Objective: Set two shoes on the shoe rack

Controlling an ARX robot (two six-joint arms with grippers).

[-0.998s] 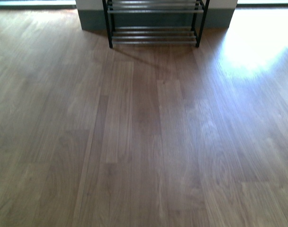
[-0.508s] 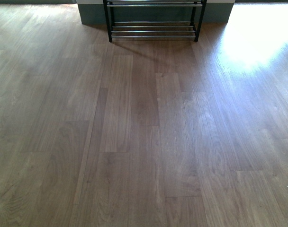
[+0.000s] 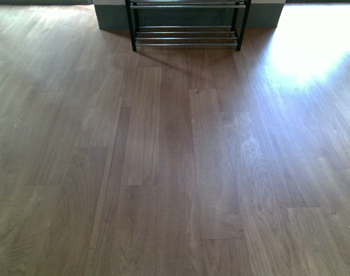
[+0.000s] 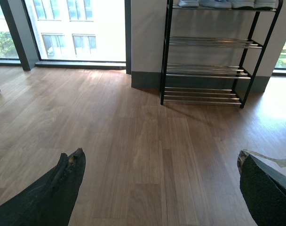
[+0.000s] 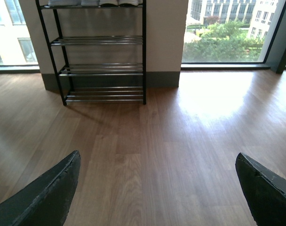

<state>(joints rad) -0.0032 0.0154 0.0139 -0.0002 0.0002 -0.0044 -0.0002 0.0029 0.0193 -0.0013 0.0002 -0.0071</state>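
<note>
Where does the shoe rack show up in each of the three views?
Front: shoe rack at top centre, only its lowest tiers in frame.
Left wrist: upper right, full height, shoes on top tier.
Right wrist: upper left, against the wall.
Shared landmark: the grey baseboard behind the rack.

shoe rack (image 3: 186,26) cropped above its lowest tiers, top-shelf shoes (image 4: 227,4) cut off by frame edge

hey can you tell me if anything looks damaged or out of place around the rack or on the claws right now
One thing: a left claw finger pad has a strip of tape or lining peeling off its tip, and the other pad looks frayed. The shoe rack stands straight against the wall, and the wooden floor is unmarked.
</note>
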